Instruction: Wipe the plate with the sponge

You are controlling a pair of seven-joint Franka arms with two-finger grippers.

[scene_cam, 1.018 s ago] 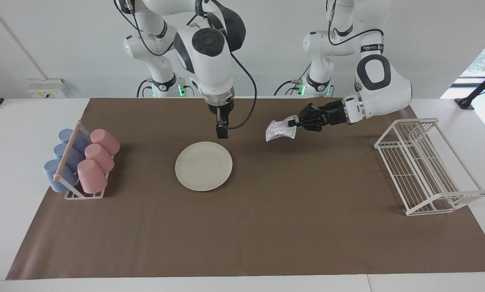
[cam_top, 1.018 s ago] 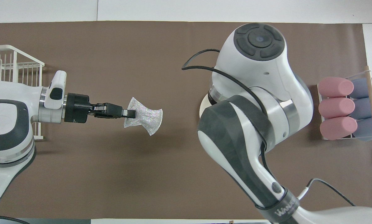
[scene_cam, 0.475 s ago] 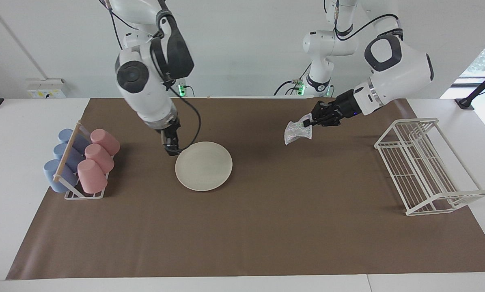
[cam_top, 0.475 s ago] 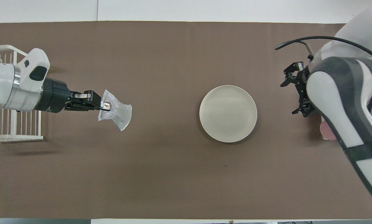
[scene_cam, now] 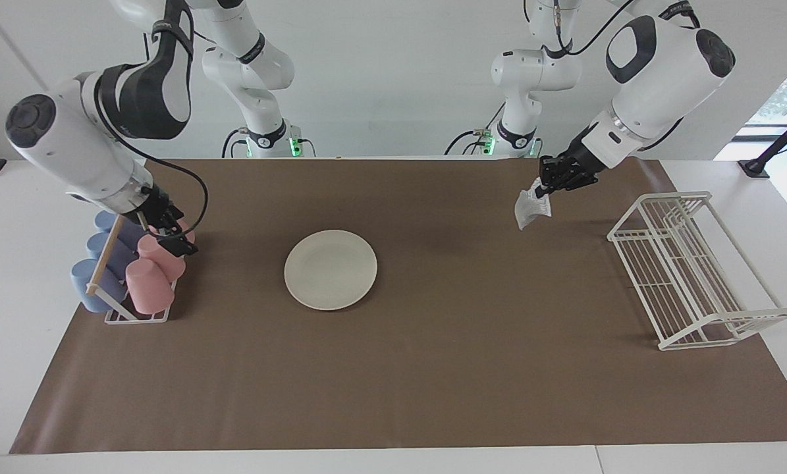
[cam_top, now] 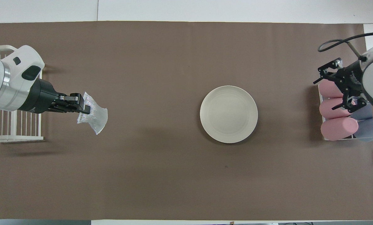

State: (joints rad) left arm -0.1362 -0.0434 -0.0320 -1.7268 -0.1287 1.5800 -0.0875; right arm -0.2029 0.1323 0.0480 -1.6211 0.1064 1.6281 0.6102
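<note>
Plate [scene_cam: 330, 269] lies bare mid-worktop, open for wiping. Sponge [scene_cam: 531, 207] is pinched by closed left pincer [scene_cam: 542, 189], dangling beside rack [scene_cam: 693, 268]. Right pincer [scene_cam: 174, 241] is spread open, empty, over cups [scene_cam: 156, 264], kept clear of plate.

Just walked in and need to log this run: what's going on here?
The left hand is shut on the sponge, holding it in the air over the mat near the wire rack. The plate lies alone mid-table, with no sponge on it. The right hand hangs open over the pink cups at the right arm's end.
</note>
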